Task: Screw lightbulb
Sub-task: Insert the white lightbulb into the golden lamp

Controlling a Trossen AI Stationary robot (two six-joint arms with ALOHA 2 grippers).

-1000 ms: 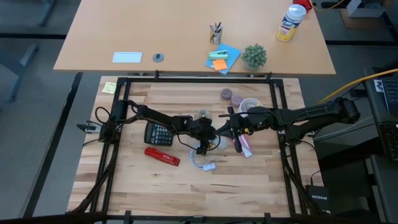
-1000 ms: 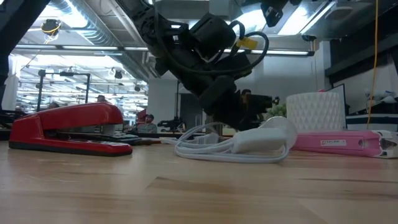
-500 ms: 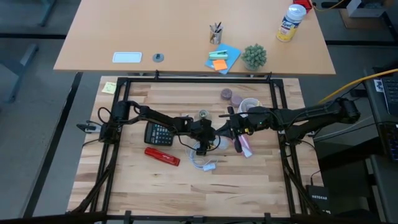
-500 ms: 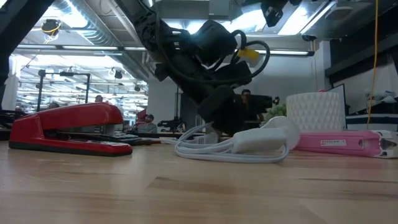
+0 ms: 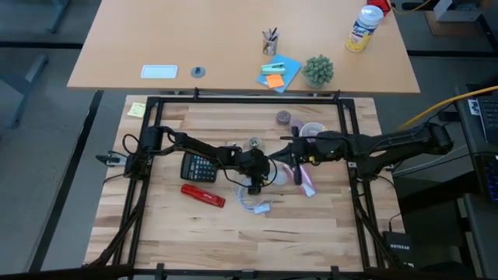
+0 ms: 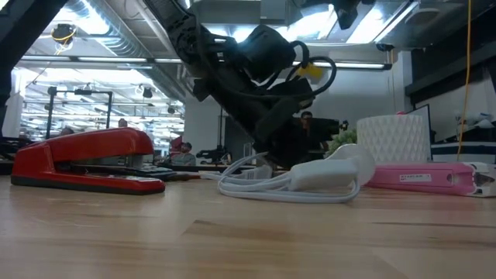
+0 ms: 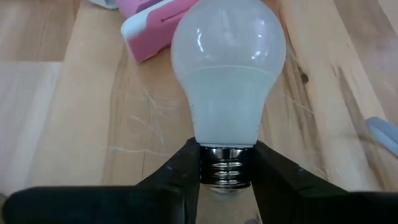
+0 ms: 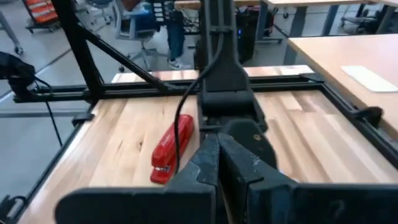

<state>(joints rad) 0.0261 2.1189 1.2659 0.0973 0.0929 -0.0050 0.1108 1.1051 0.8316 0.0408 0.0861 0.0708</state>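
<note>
The lightbulb (image 7: 227, 74), white with a metal screw end, lies ahead of my left gripper (image 7: 225, 155), its glass end pointing away toward the pink object (image 7: 146, 22). My left gripper (image 5: 261, 173) is low at mid-table, slanting down, and is shut on the bulb. In the low view it (image 6: 271, 143) is a dark mass behind the white adapter, and the bulb is hidden there. My right gripper (image 8: 217, 155) is shut on nothing. It hangs well above the table, just right of the left one (image 5: 294, 155). My left gripper pinches the lightbulb's metal screw end (image 7: 225, 169) between its two fingers (image 7: 180, 171), one on each side of the thread. The fingers slant down from the table's left and lie along the bulb's axis. Whether the glass end rests on the table, I cannot tell.
A red stapler (image 5: 203, 194) and a calculator (image 5: 198, 166) lie left of centre. A white cable with adapter (image 5: 255, 204) lies near the left gripper, and the pink object (image 5: 305, 183) to its right. A white cup (image 5: 311, 131) and grey discs (image 5: 284, 118) stand farther back.
My left gripper has stayed in place and rolled a little about its own axis; in the low view its yellow tag and cables have shifted.
</note>
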